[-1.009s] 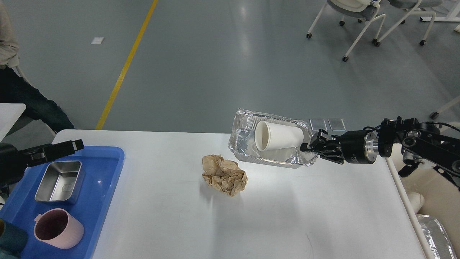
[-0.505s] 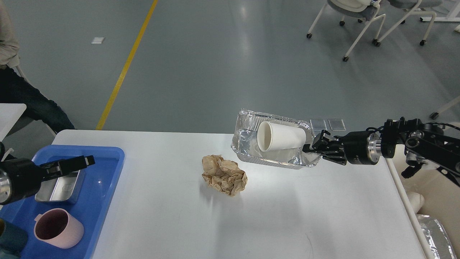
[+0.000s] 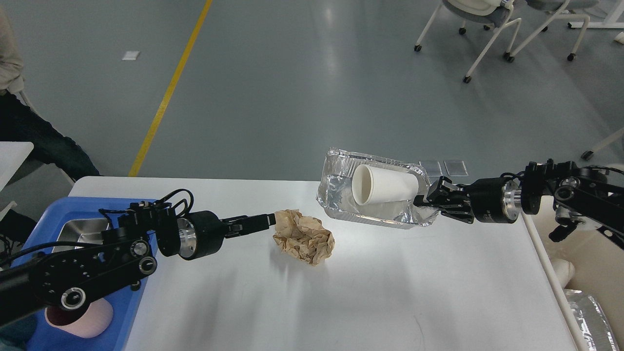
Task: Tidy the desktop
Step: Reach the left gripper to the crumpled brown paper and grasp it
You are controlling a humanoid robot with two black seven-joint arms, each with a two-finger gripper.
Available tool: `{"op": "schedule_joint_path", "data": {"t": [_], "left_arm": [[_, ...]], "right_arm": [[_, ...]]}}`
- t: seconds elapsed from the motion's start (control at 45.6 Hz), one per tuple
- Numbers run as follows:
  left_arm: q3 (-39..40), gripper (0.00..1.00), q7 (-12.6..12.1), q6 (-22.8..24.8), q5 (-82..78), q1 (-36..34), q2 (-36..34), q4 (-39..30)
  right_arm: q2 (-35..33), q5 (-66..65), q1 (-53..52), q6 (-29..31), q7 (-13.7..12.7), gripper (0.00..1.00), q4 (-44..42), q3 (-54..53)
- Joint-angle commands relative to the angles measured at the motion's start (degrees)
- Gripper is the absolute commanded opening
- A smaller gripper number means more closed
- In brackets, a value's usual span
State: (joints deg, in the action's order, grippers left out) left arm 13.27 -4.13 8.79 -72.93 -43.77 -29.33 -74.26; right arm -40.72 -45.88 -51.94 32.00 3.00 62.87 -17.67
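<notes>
Head view: the desktop [image 3: 370, 292] fills the lower part of the frame, with a crumpled brown paper ball [image 3: 304, 236] lying near its centre. The right gripper [image 3: 429, 200] pinches the right rim of a foil tray [image 3: 375, 195], holding it tilted above the far edge of the desktop; a white paper cup [image 3: 382, 184] lies on its side inside the tray, mouth facing left. Holding by the rim probably lets tray and cup be carried off as one load. The left gripper [image 3: 265, 222] extends to the paper ball, tips at its left edge; whether the fingers are spread or pressed together cannot be told, since they appear end-on and dark. A blue tray [image 3: 48, 214] at the left edge holds a steel container [image 3: 87, 229] and a pink cup [image 3: 87, 321], both largely hidden by the arm. Compared with half a second earlier, the left arm has advanced from over the blue tray to the paper ball, while the foil tray has shifted only slightly rightward.
</notes>
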Motion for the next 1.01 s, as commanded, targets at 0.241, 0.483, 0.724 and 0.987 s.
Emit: {"op": "schedule_joint_path", "data": {"t": [0.241,0.483,0.724,0.987], "left_arm": [[-0.52,0.95,-0.09,-0.53,-7.92,1.67,5.95,2.63],[-0.61,0.95,0.0,-0.71,-11.26,1.58,1.82,5.61],[-0.44,0.95,0.79,-3.78,-11.09,2.9,5.42,12.12],[-0.17,0.94,1.76,-6.77,-10.74,4.13,12.98,19.85]], "right_arm": [[-0.42,0.0,0.09,0.08,-0.01,0.0,0.06,-0.08],[-0.77,0.0,0.09,0.0,-0.01,0.0,0.06,-0.08],[-0.77,0.0,0.26,0.08,-0.01,0.0,0.15,-0.17],[-1.82,0.0,0.26,0.0,0.07,0.0,0.67,-0.35]]}}
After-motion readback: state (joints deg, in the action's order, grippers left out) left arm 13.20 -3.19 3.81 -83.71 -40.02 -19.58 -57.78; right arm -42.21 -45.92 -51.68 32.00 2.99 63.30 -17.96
